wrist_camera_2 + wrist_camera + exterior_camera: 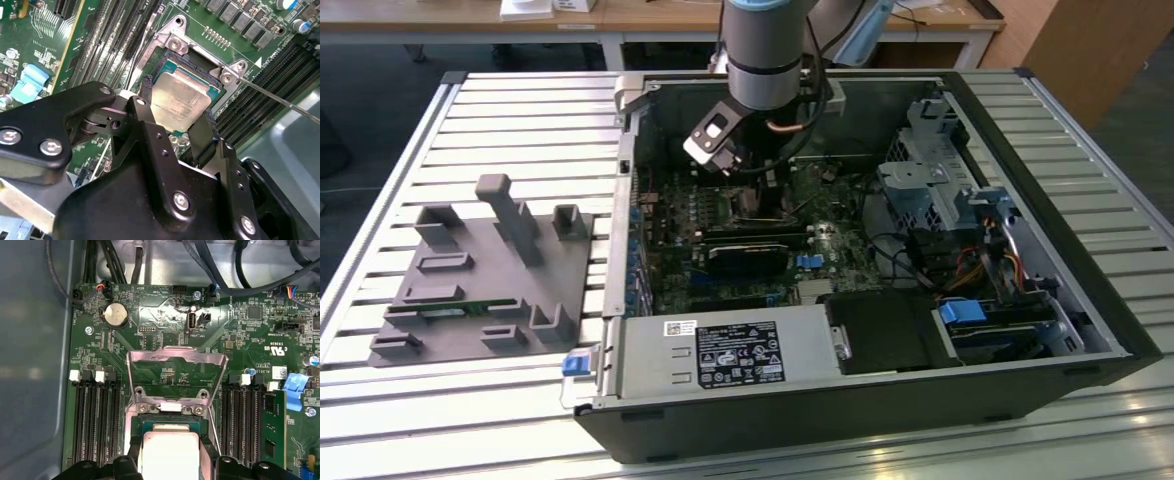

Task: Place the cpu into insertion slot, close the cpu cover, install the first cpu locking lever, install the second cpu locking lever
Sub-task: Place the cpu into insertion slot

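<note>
Okay, you're on step one: your gripper [177, 107], jaws wide, pinches the cpu [185, 92] at the insertion slot [172, 44], cpu cover [175, 354] standing open, so seating wants it level.

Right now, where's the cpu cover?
In the first wrist view the cpu cover stands raised open, hinged at the edge of the insertion slot just beyond the cpu, between the two banks of memory slots.

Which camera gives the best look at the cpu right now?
The second wrist view: the cpu shows nearly whole, between the gripper's fingers. The first wrist view shows part of it; in the exterior view the arm blocks it.
</note>
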Robot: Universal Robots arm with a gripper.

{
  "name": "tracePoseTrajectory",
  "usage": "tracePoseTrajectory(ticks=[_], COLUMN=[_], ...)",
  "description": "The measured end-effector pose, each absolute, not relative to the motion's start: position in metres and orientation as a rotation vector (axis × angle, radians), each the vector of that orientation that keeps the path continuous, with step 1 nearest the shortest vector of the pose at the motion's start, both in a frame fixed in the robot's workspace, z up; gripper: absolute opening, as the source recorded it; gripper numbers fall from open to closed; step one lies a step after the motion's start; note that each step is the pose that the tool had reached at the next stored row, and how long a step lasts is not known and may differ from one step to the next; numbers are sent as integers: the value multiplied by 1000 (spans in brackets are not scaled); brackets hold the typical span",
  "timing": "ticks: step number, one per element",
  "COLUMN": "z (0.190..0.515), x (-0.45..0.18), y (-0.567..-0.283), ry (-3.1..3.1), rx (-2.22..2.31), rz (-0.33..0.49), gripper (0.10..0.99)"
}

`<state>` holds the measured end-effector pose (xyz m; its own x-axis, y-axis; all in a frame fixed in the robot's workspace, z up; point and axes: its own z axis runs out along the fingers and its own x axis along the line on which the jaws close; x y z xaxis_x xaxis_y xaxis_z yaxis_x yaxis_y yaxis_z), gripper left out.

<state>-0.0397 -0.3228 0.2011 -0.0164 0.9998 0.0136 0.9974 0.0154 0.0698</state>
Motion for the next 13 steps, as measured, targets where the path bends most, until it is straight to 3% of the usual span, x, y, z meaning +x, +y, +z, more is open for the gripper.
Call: tracePoseTrajectory(ticks=[13], z=[197], x=[-39], y=[-323], ry=[2210], rx=[2175], rz=[92], gripper=[537])
